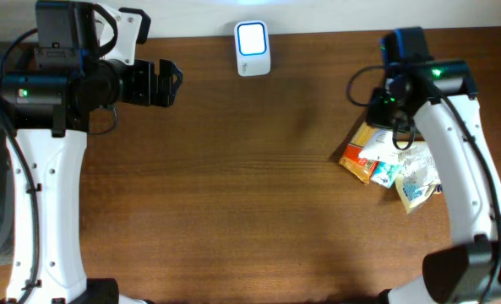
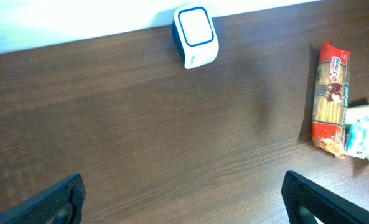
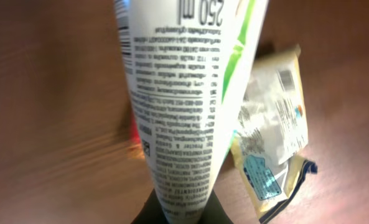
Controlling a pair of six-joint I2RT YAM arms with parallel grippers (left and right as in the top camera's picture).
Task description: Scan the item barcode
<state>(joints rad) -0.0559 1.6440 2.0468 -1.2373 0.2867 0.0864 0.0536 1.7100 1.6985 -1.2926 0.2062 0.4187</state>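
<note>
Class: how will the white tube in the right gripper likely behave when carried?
The white tube probably flexes: the right gripper pinches only its flat, narrow end. It widens away from the grip, so it may swing. Its smooth printed skin looks slippery and could slide.

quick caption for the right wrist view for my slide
Right hand pinching a white tube by its end, packets on the wooden table behind.

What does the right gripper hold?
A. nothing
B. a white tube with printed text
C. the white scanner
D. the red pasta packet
B: the right wrist view shows the right gripper shut on the narrow end of the white tube.
</note>
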